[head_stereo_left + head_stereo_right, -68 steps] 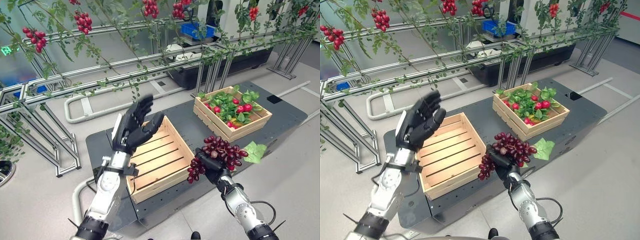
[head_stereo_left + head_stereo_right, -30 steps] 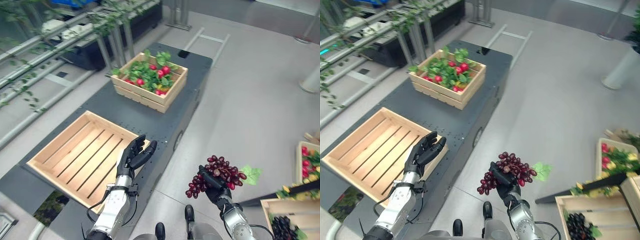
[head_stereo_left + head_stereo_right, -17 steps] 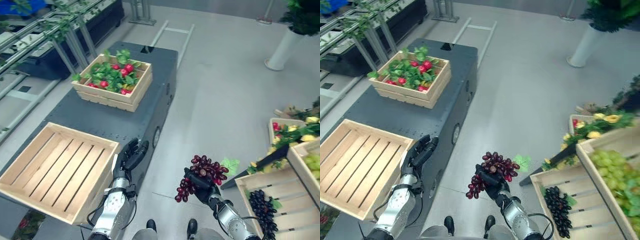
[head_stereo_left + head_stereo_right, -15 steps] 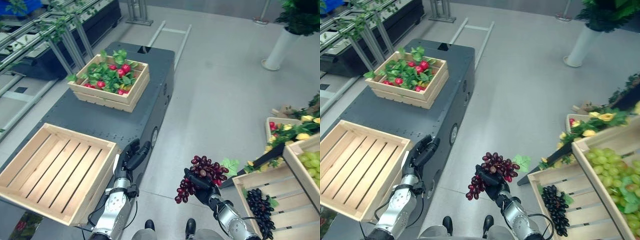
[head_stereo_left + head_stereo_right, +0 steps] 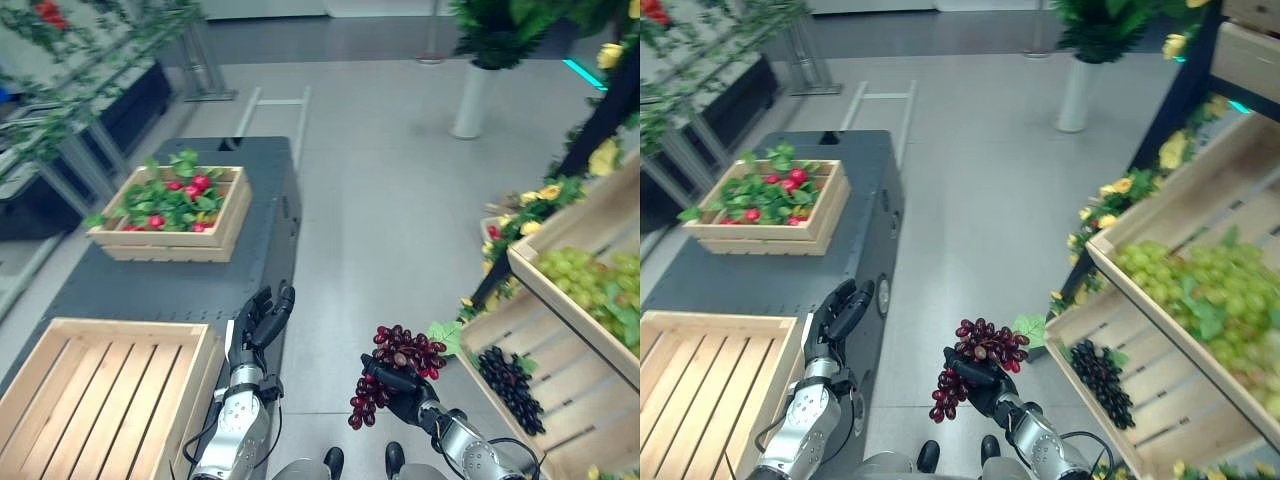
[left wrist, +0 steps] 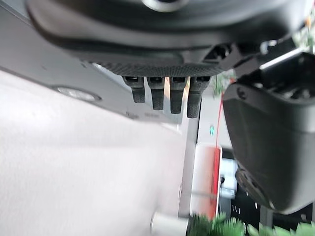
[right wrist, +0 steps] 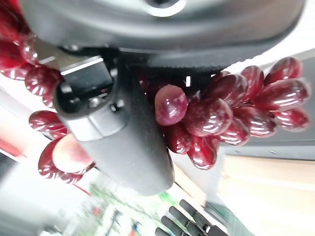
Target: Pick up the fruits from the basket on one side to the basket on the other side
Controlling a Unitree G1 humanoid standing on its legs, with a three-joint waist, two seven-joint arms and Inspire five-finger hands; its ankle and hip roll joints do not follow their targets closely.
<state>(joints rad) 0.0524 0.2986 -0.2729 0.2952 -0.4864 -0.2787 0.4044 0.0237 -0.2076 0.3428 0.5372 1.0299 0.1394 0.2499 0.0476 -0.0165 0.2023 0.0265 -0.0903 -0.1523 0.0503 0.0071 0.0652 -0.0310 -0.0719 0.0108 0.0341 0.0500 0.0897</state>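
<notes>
The right hand [image 5: 398, 385] is closed around a bunch of red grapes [image 5: 400, 360], holding it up over the bare floor [image 5: 370, 200], between the dark surface [image 5: 140, 290] and the shelves off to the right. In the right wrist view the thumb [image 7: 115, 132] lies across the berries, which bulge out on both sides of it. A green leaf [image 5: 444, 335] sticks out of the bunch on the shelf side.

The left hand [image 5: 260, 322] is raised beside the surface's edge with its fingers straight and relaxed, holding nothing.

On the surface stand two wooden crates. The near crate [image 5: 60, 390] has only its slatted bottom showing. The far crate [image 5: 215, 225] is full of green leaves and red fruit [image 5: 200, 183].

To the right, a tilted crate [image 5: 1140, 420] on the lower shelf holds a bunch of dark grapes [image 5: 1102, 382]. Above it another tilted crate [image 5: 1185, 215] carries green grapes [image 5: 1200, 280]. Yellow flowers [image 5: 545, 195] and greenery trail down beside them. Farther back a white pot [image 5: 470, 100] with a leafy plant stands on the floor. A metal rack [image 5: 110, 90] hung with vines runs behind the surface.
</notes>
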